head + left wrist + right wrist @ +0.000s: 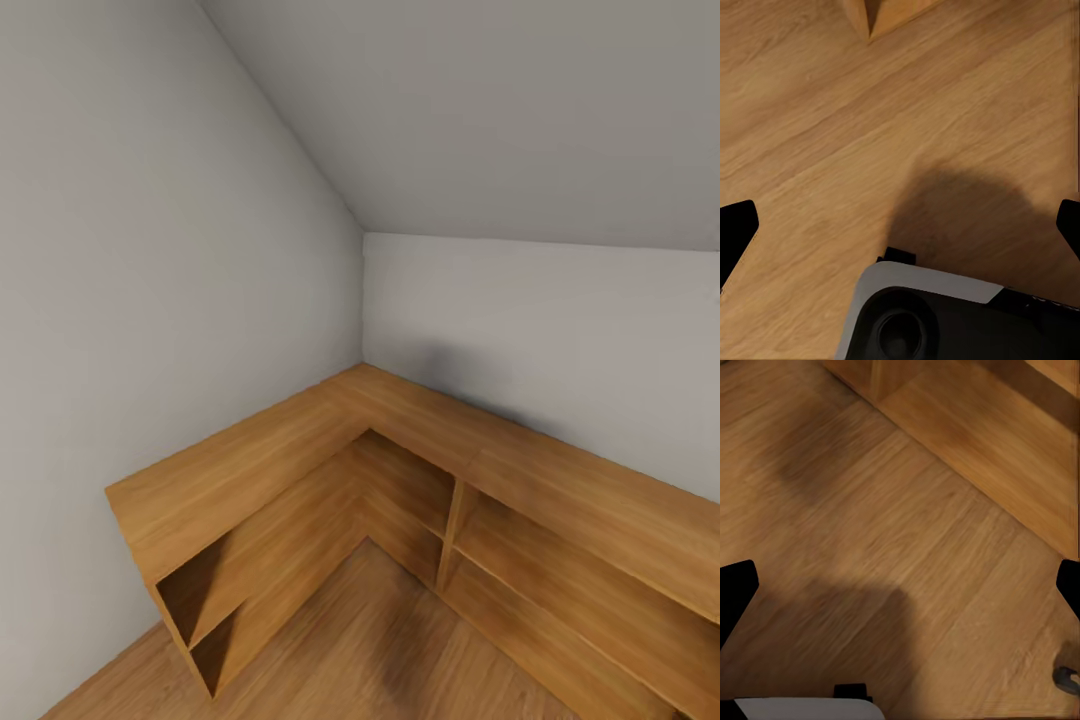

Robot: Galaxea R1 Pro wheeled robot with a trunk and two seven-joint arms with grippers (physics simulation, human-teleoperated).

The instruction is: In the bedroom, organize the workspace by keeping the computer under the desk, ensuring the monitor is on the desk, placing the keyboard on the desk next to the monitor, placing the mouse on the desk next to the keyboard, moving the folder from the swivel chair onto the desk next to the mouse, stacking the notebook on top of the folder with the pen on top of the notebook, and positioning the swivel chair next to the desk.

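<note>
- Task items: none in view; progress cannot be judged; every step is presumed pending.
- Head view: L-shaped wooden shelf unit (pixel 330 470) across the lower frame, against grey walls (pixel 150 250).
- Left gripper (pixel 900 225) and right gripper (pixel 900 585): fingers spread apart, empty, above plank floor (pixel 832 150).

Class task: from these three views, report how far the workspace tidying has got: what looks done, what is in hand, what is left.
Done: nothing can be confirmed. The head view faces a room corner with an L-shaped wooden shelf unit against grey walls.

In hand: nothing. The left hand and right hand hang open over the plank floor.

Left: seemingly every step, starting with finding the desk.
</note>
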